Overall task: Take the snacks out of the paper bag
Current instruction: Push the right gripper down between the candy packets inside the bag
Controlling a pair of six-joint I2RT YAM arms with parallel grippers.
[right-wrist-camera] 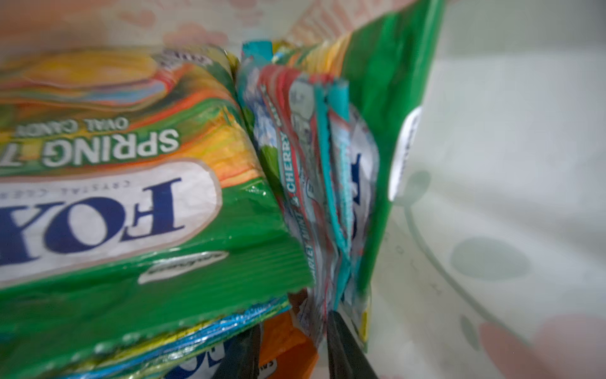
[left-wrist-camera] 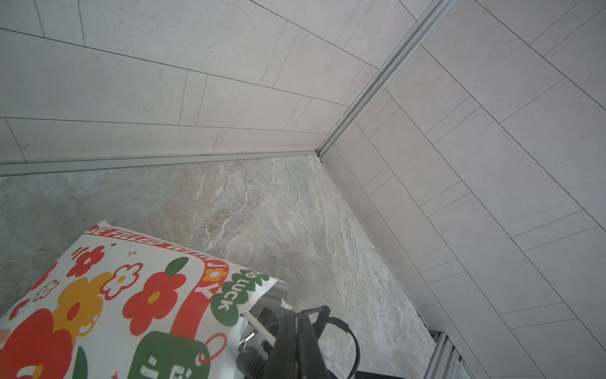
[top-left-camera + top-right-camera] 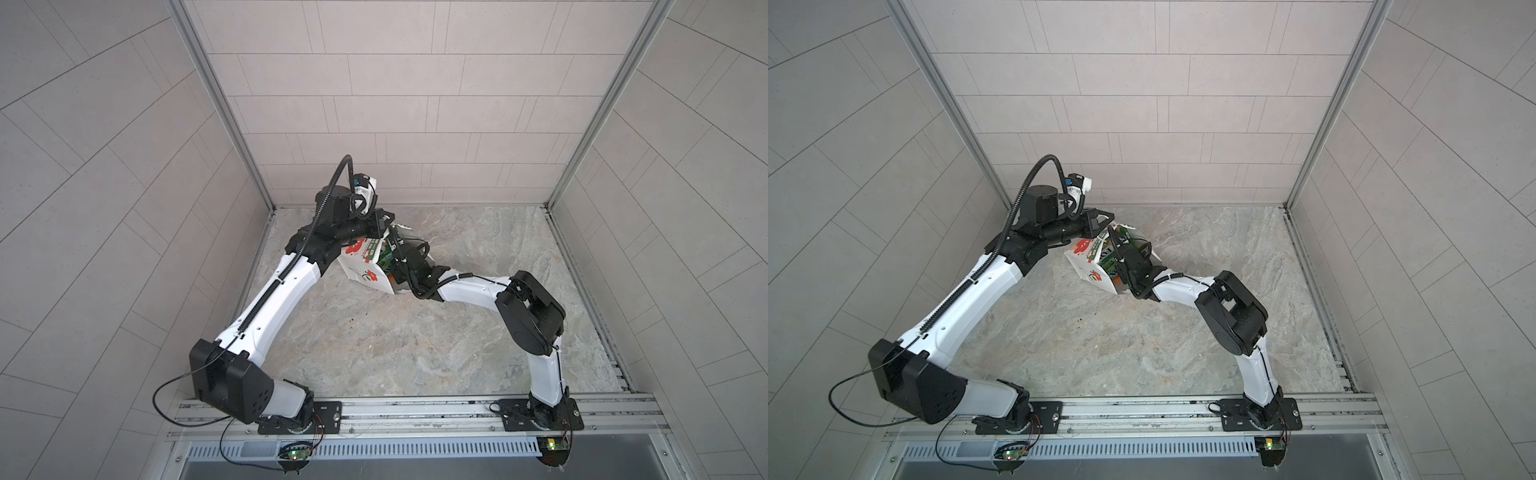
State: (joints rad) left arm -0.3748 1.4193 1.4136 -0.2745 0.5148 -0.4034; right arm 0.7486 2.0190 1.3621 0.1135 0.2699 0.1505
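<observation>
The white paper bag (image 3: 365, 270) (image 3: 1090, 266), printed with red flowers, lies tipped over at the back middle of the floor, its mouth towards the right arm. My left gripper (image 3: 384, 222) (image 2: 298, 320) is shut on the bag's upper edge, where a white cord handle (image 2: 259, 326) runs into its fingers. My right gripper (image 1: 292, 323) reaches into the bag's mouth with its fingers apart; its tips are hidden in both top views. Several snacks fill the bag: a green packet (image 1: 131, 197), a teal-red packet (image 1: 295, 164) on edge and an orange packet (image 1: 285, 341) between the fingers.
The stone-patterned floor (image 3: 415, 340) is closed in by tiled walls at the back and both sides. Both arm bases are bolted to a metal rail (image 3: 415, 409) along the front edge. The right arm's elbow (image 3: 530, 311) stands right of the bag.
</observation>
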